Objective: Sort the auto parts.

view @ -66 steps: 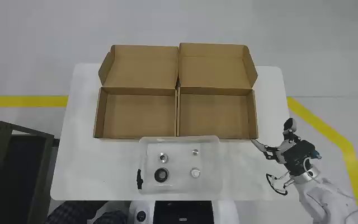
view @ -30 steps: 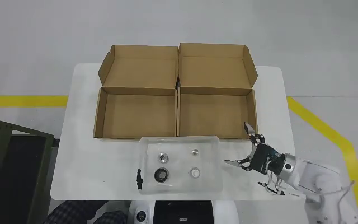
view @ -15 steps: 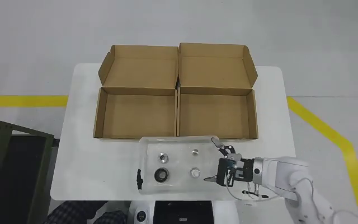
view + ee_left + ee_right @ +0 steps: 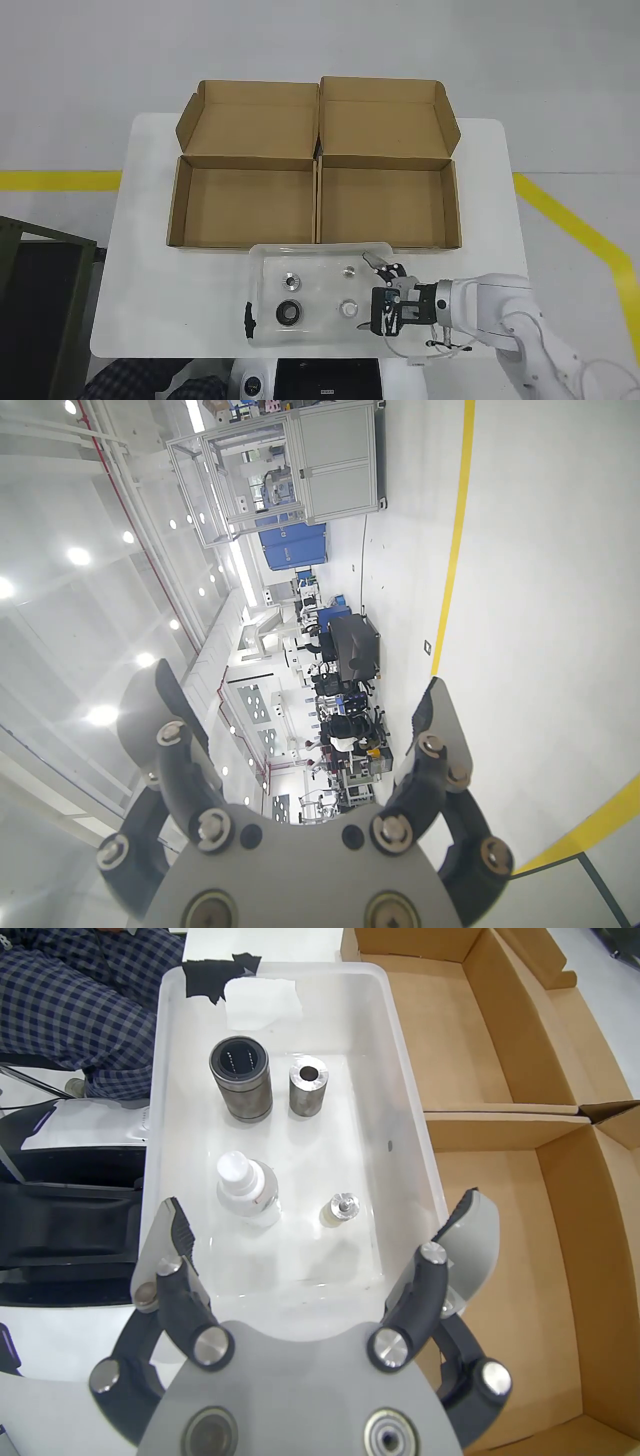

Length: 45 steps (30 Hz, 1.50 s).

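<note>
A clear plastic bin (image 4: 262, 262) (image 4: 410, 1093) stands at the table's front edge. It holds a dark linear bearing (image 4: 289, 313) (image 4: 241, 1078), a steel sleeve (image 4: 289, 280) (image 4: 308, 1084), a clear part with a white cap (image 4: 348, 308) (image 4: 247, 1188) and a small metal-topped part (image 4: 349, 270) (image 4: 340, 1209). My right gripper (image 4: 372, 292) (image 4: 321, 1209) hangs open over the bin's right end, its fingers straddling the two nearest parts, touching none. My left gripper (image 4: 300, 690) is open and holds nothing, facing the room away from the table.
Two open cardboard boxes, one on the left (image 4: 245, 205) and one on the right (image 4: 385, 205), stand side by side just behind the bin, their lids folded back. Black tape (image 4: 215, 975) marks the bin's left end. Bare white table lies on either side.
My right arm has swung left from the table's right edge, past the right box's front corner, and now hangs over the bin's right end. The parts have not moved.
</note>
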Tool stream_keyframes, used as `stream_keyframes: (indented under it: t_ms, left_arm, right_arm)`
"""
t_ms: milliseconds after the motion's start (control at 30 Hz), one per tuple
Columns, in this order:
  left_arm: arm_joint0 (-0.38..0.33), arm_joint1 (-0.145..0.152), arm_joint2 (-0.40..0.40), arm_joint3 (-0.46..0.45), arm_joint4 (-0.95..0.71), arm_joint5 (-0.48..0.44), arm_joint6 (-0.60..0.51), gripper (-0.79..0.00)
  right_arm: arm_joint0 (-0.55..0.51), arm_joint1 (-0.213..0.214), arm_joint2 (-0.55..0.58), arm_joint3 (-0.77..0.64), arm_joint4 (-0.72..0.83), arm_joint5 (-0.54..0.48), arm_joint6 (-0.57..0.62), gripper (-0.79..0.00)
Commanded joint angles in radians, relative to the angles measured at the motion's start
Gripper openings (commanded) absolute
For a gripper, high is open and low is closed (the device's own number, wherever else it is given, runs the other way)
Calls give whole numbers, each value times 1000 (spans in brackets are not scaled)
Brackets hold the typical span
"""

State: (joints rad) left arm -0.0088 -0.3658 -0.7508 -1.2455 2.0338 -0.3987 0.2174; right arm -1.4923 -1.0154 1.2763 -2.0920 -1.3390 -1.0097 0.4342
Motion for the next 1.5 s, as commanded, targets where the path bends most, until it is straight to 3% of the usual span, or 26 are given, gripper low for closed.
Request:
stream_keyframes:
  t_ms: [0, 300, 500, 667, 833, 1033, 1100, 1367, 1467]
  left_arm:
    - [0, 0, 0, 0, 0, 0, 0, 0]
    - [0, 0, 0, 0, 0, 0, 0, 0]
    - [0, 0, 0, 0, 0, 0, 0, 0]
    - [0, 0, 0, 0, 0, 0, 0, 0]
    - [0, 0, 0, 0, 0, 0, 0, 0]
    - [0, 0, 0, 0, 0, 0, 0, 0]
    - [0, 0, 0, 0, 0, 0, 0, 0]
    - [0, 0, 0, 0, 0, 0, 0, 0]
    - [0, 0, 0, 0, 0, 0, 0, 0]
  right_arm:
    - [7, 0, -13, 3, -1, 3, 14, 0]
    - [39, 0, -81, 26, -9, 23, 46, 0]
    - [57, 0, -107, 44, -14, 31, 48, -68]
    - [71, 3, -121, 56, -21, 19, 57, -203]
    - [81, 5, -143, 66, -23, 11, 61, -234]
    - [91, 7, -166, 80, -24, 9, 62, -326]
    - [93, 7, -173, 81, -24, 8, 62, -394]
    - [106, 10, -192, 92, -21, 12, 61, -459]
    - [111, 11, -196, 95, -16, 8, 60, -573]
